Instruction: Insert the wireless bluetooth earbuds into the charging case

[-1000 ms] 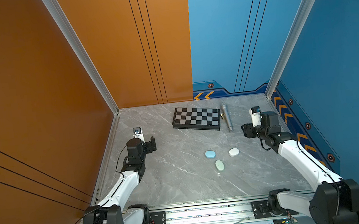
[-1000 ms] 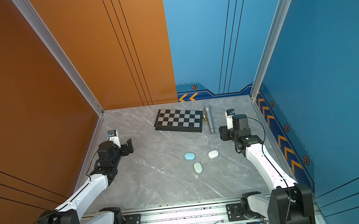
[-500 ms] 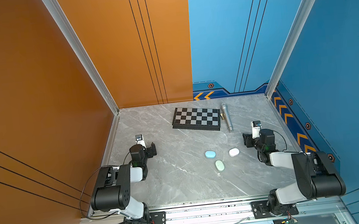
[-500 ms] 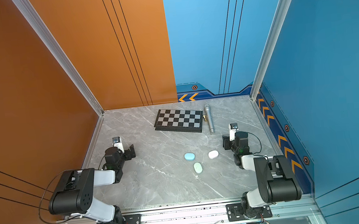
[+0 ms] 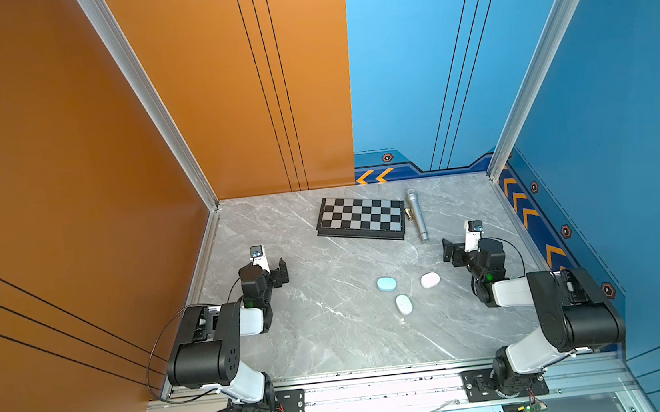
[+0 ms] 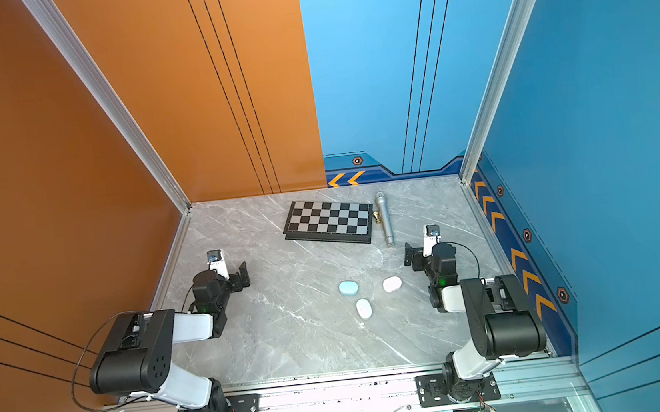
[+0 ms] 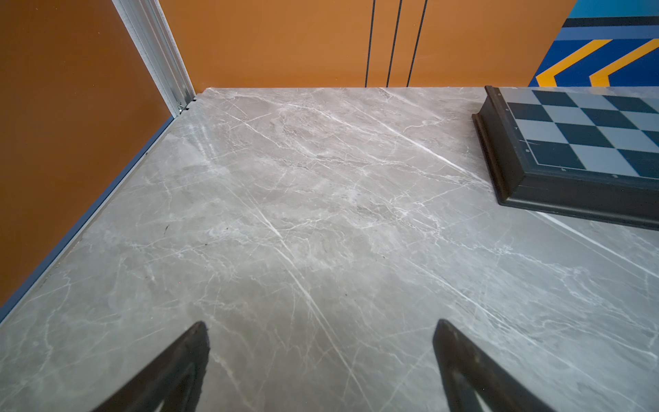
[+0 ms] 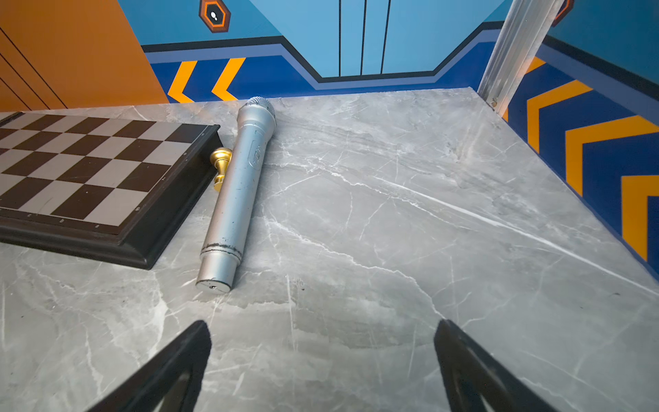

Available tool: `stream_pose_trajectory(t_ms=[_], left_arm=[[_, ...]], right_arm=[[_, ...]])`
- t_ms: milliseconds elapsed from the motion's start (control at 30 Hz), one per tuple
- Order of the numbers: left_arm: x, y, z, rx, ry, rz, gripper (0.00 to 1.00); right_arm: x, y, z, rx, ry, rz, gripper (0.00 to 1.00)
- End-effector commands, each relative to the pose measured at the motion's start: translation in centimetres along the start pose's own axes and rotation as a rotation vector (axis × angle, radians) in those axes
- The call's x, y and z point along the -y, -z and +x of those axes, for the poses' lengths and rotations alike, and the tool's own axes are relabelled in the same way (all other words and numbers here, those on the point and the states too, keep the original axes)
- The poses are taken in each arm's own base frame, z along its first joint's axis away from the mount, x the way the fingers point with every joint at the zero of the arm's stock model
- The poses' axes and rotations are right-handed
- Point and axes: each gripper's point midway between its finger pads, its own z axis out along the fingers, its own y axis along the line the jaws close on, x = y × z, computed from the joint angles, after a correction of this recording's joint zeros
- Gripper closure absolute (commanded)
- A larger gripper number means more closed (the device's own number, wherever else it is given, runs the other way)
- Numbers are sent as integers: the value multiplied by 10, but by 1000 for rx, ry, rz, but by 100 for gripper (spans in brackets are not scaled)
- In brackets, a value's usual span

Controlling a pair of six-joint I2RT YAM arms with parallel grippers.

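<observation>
Three are lying mid-table, seemingly shut: blue case (image 5: 386, 284), white case (image 5: 430, 280) at its 3 o'clock, mint case (image 5: 404, 304) at 6 o'clock. No loose earbuds are showing. Both left gripper (image 7: 321, 326) and right gripper (image 8: 322, 326) are idling, jaws apart, empty. Risk: a sideways nudge likely skidding one across the marble table (image 5: 312, 334).

Robot lab booth: painted panels (image 5: 43, 162), aluminium rail (image 5: 381, 389)

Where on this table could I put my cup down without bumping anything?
Bare marble: the near strip between the front rail and the pale case; the left-back corner between left gripper and chessboard; the right-back corner past the microphone. Crowded: blue case, white case and pale case clustered by the right gripper.
</observation>
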Motion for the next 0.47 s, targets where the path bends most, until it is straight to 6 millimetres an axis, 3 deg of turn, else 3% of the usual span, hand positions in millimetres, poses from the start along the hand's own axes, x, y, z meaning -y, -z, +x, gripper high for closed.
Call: stream_pose_trajectory(t_ms=[0,433], left_arm=[[-1,-2,-7,21,-15,-14,2],[0,-2,-7,20,-15,-13,2]], right_arm=[[2,1,-2,19,6,36,0],[4,0,-2,14,0,48,0]])
